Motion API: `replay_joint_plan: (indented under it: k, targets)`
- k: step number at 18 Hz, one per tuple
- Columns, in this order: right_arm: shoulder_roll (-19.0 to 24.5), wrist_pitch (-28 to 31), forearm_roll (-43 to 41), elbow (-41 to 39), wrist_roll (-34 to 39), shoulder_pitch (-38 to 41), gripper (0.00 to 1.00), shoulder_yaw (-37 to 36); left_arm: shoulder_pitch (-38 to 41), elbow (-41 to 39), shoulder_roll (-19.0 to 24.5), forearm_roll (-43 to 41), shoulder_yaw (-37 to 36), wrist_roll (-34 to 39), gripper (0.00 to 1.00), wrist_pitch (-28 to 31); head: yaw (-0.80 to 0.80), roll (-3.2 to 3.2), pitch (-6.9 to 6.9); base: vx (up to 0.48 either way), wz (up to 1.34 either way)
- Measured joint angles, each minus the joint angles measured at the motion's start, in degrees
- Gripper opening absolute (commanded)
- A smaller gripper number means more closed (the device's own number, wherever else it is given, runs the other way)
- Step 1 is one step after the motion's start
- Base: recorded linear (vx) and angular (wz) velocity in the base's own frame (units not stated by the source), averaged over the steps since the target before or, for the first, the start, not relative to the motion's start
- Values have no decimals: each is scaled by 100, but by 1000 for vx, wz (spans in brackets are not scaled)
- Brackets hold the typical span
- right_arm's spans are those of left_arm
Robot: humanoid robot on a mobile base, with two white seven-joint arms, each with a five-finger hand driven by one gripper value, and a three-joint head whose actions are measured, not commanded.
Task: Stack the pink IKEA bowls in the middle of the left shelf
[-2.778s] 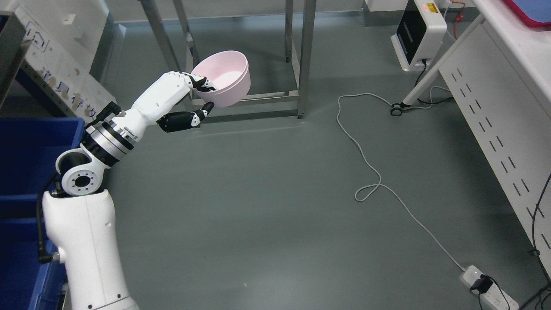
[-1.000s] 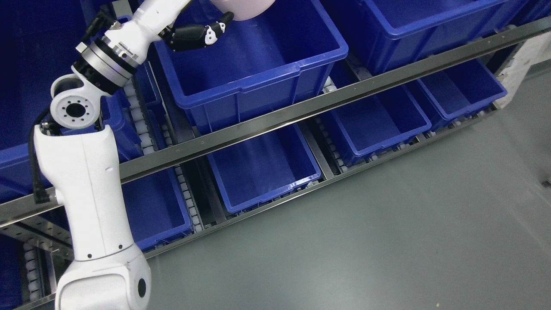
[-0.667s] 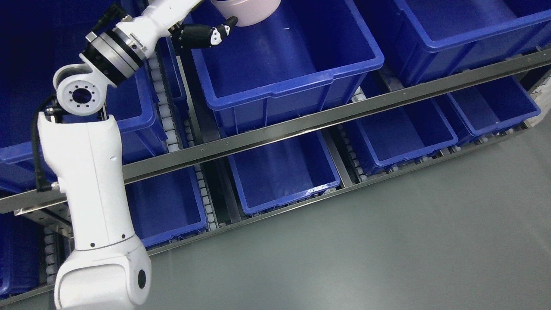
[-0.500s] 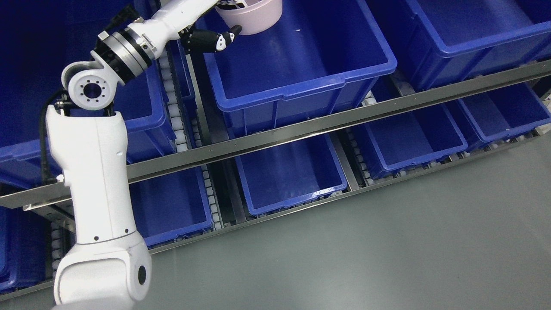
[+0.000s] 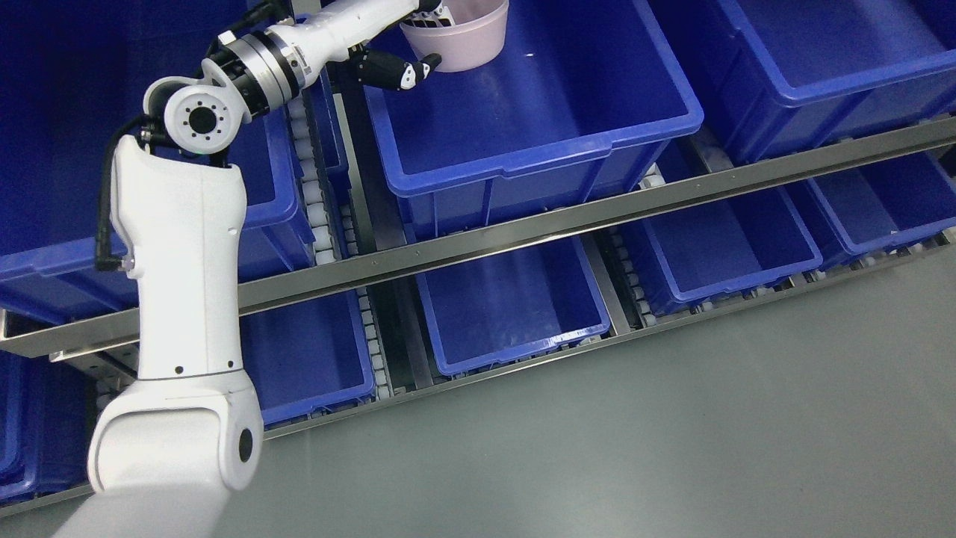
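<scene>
My left hand [image 5: 426,33] is shut on the rim of a pink bowl [image 5: 467,41] at the top of the view. Its fingers reach inside the bowl and the black thumb [image 5: 407,71] lies under the outer wall. The bowl is upright, partly cut off by the top edge, and held over the far part of a large blue bin [image 5: 523,112] on the upper shelf level. Whether the bowl touches the bin floor I cannot tell. My white left arm [image 5: 179,246] rises from the lower left. My right arm is not in view.
A steel shelf rail [image 5: 567,217] runs diagonally across the view. More blue bins sit at the upper right [image 5: 814,52], at the left [image 5: 45,187], and on the lower level [image 5: 508,306] [image 5: 717,246]. Roller tracks [image 5: 328,217] run between bins. Grey floor [image 5: 635,441] fills the lower right.
The camera swung from the open floor to the shelf and keeps shifting. My left hand has carried the pink bowl forward and down, over the middle blue bin.
</scene>
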Motion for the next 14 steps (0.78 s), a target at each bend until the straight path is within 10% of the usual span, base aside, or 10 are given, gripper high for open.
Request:
replay_joint_plan:
  k: [8, 14]
  targets:
    - [0, 0, 0, 0, -23, 0, 100, 0, 29, 458, 0, -69, -155, 138, 66, 0, 0, 0, 0, 1, 9]
    - [0, 0, 0, 0, -33, 0, 100, 0, 57, 533, 0, 54, -116, 1857, 95, 67, 0, 0, 0, 0, 0]
